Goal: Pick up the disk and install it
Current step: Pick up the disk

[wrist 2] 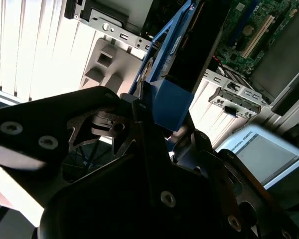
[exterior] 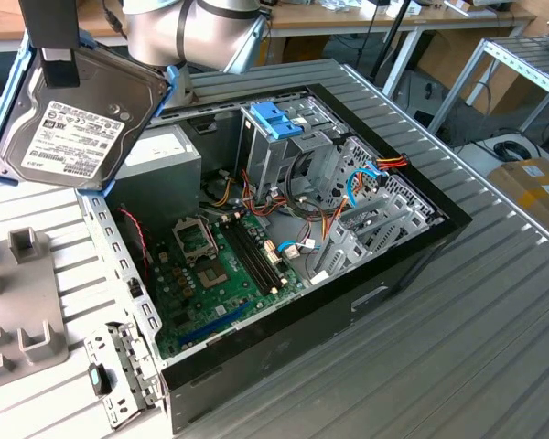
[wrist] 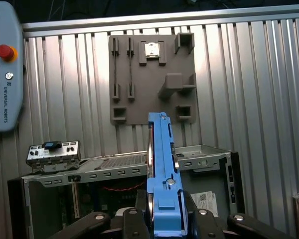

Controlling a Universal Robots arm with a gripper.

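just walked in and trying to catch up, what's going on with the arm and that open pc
The robot arm's gripper is shut on the flat silver hard drive with a white label and blue plastic frame, holding it tilted in the air, clear of the ribbed metal table. In the exterior view it hangs at the upper left, by the edge of the open black computer case. It is not yet in the metal drive cage with the blue latch.
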